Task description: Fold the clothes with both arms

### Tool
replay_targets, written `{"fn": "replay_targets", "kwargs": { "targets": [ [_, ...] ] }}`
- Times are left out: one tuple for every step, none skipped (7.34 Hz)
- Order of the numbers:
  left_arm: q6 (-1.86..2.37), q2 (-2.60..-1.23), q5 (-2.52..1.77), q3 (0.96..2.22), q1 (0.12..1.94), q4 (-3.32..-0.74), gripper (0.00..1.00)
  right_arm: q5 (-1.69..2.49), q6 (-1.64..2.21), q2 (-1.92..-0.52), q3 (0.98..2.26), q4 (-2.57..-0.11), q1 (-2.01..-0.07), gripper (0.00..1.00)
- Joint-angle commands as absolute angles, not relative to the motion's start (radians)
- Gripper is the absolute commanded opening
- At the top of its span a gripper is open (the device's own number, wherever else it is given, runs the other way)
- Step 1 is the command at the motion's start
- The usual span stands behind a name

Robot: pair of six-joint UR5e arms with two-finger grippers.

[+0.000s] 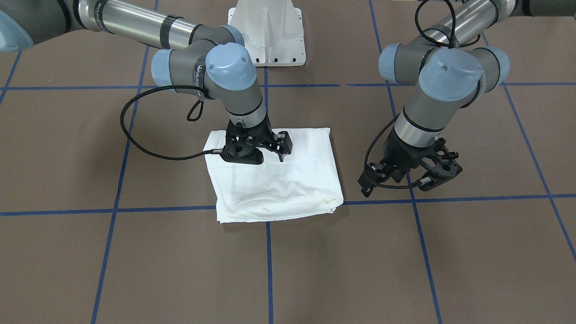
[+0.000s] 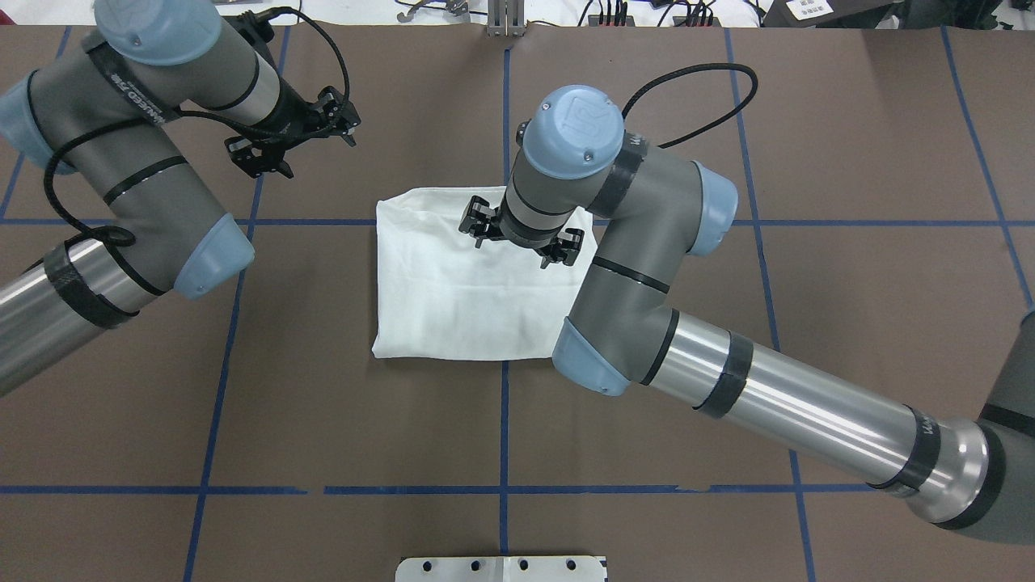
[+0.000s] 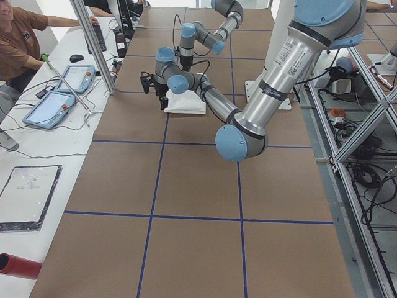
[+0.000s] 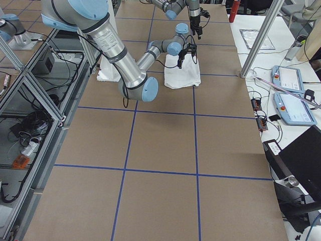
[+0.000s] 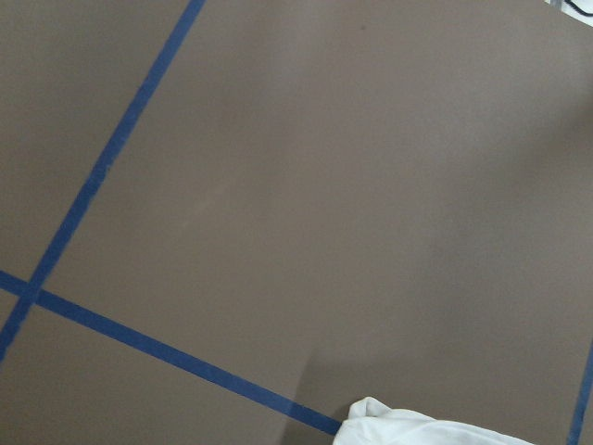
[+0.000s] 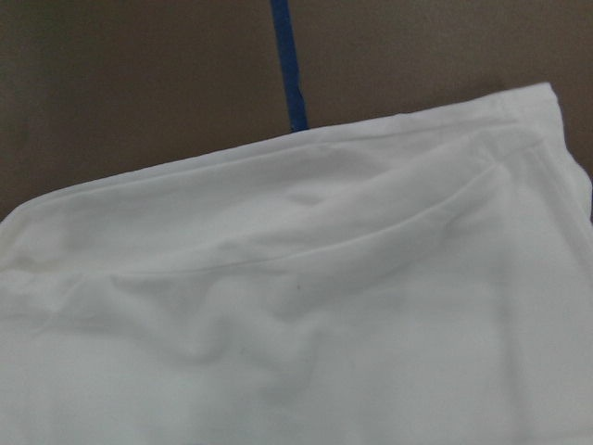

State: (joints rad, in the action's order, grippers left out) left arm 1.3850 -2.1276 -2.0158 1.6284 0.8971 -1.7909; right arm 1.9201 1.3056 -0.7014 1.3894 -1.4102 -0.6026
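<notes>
The clothes are one white shirt point(image 1: 279, 189) folded into a compact rectangle on the brown table, also seen from overhead point(image 2: 453, 299). My right gripper point(image 1: 263, 150) hovers open over the shirt, its fingers spread wide point(image 2: 521, 236) and holding nothing. The right wrist view is filled with smooth, lightly creased white fabric point(image 6: 324, 306). My left gripper point(image 1: 407, 177) is open and empty above bare table, well clear of the shirt's side point(image 2: 293, 133). Only a corner of the shirt point(image 5: 417, 428) shows in the left wrist view.
Blue tape lines point(image 1: 268, 265) divide the brown table into squares. The white pedestal base point(image 1: 270, 31) stands at the robot's side of the table. A side bench with tablets point(image 3: 62, 87) and a seated person point(image 3: 15, 43) lies beyond the table's far edge.
</notes>
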Motion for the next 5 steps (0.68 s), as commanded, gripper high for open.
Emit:
{"fn": "replay_targets", "kwargs": {
  "targets": [
    [1.251,-2.048,-2.016,1.669,0.917,-1.804,1.0,1.902,1.109,-0.696,1.373,-1.464,-0.664,1.0],
    [1.147,-1.999,-2.017,1.701,0.942,-1.805,1.0,1.92,1.006,-0.727,1.387,-1.482,-0.726,1.0],
    [1.015,-1.933,-2.035,1.738,0.989,-1.805,1.0,1.993,0.909,-0.806,1.423,-1.477,-0.806,1.0],
    [0.876,-1.868,-2.072,1.767,1.064,-1.805,1.0,2.066,0.779,-0.884,1.472,-1.482,-0.896,1.0],
    [0.695,-1.806,-2.136,1.769,1.165,-1.804,1.0,2.13,0.638,-0.987,1.515,-1.483,-0.985,1.0]
  ]
}}
